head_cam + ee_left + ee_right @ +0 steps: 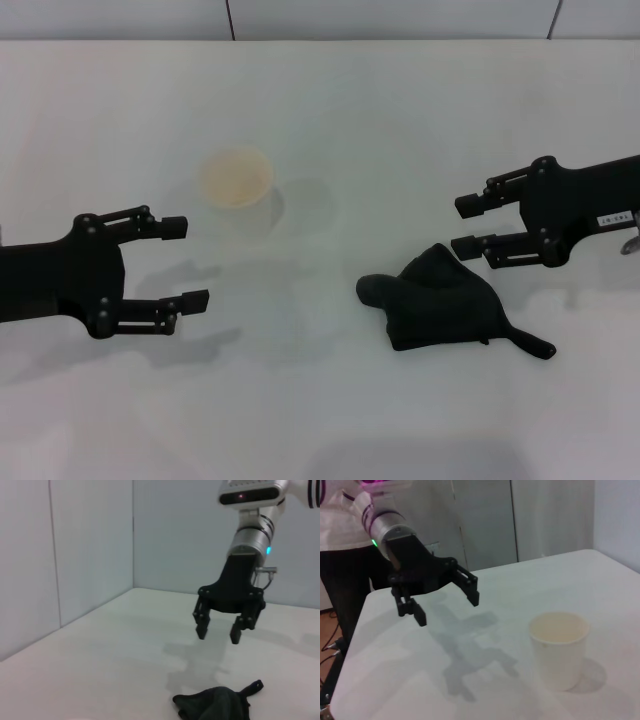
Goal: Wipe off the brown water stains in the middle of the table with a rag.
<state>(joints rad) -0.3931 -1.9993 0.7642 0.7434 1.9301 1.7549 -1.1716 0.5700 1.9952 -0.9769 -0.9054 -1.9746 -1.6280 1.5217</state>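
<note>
The dark charcoal rag (pixel 445 300) lies crumpled on the white table (pixel 330 100), right of the middle, with its narrow tail pointing to the front right. It also shows in the left wrist view (pixel 215 705). My right gripper (pixel 463 227) is open and empty, hovering just behind the rag's right side; it also shows in the left wrist view (pixel 218 631). My left gripper (pixel 186 263) is open and empty on the left above the table; it also shows in the right wrist view (pixel 447 609). No brown water stain shows in any view.
A white paper cup (pixel 236 188) with a pale cream inside stands upright behind the middle, a little to the left; it also shows in the right wrist view (pixel 559 647). A person (pixel 340 545) stands past the table's left edge. Walls close the far side.
</note>
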